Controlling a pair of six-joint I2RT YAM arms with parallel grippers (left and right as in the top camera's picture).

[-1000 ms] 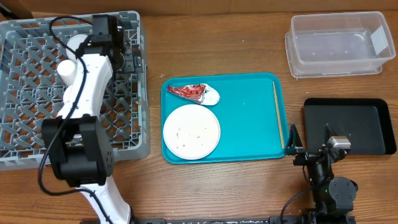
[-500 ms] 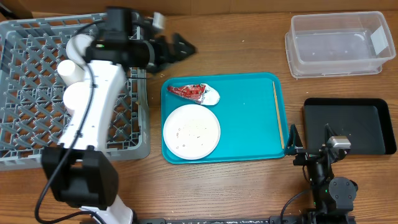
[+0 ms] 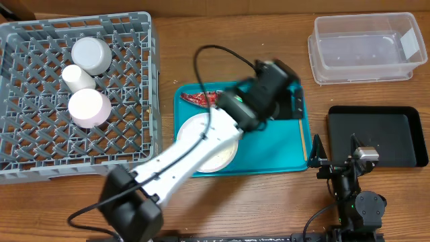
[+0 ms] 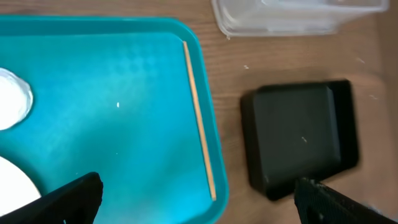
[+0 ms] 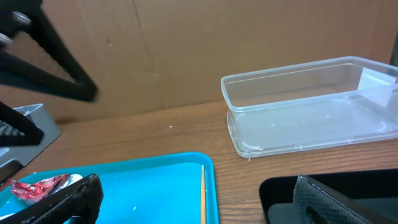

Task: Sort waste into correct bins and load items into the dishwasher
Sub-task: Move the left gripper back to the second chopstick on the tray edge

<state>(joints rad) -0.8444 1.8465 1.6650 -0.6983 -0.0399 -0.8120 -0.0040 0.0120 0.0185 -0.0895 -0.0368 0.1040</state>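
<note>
Rack on the far left holds the white bowl, cup and pink bowl. Plate sits on the teal tray, wrapper at its 12 o'clock. Left gripper hangs wide open and empty, wrapper at its 9 o'clock, black tray around 4. Right gripper is wide open too, empty, at the black tray's 8 o'clock.

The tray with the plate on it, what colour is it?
Teal, a bright blue-green. The tray shows best in the left wrist view.
</note>
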